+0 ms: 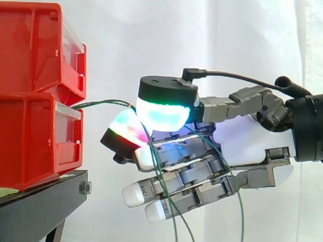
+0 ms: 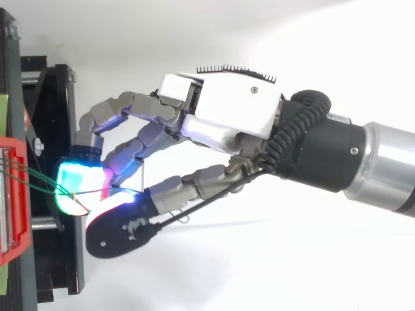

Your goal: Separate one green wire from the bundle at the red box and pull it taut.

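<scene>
Where they leave the front of the lower red bin [image 1: 30, 141], the green wires [image 1: 98, 104] run toward 3 o'clock, slightly arched, into a pinch btwn two glowing pads of the hand [image 1: 250, 141]: a big cyan-green pad [image 1: 161, 115] on top and a red-pink pad [image 1: 127, 127] at its 8 o'clock. Past the pinch, strands drop toward 6 o'clock across the other fingers, which lie near straight w/ white tips, holding nothing. Can't tell how many strands are clamped. Lower bin's contents, apart from the wires, can't be made out. Upper red bin [image 1: 30, 45] is stacked on it, inside hidden. Both sit on a black stand [image 1: 40, 201], w/ white curtain [image 1: 227, 35] behind.
</scene>
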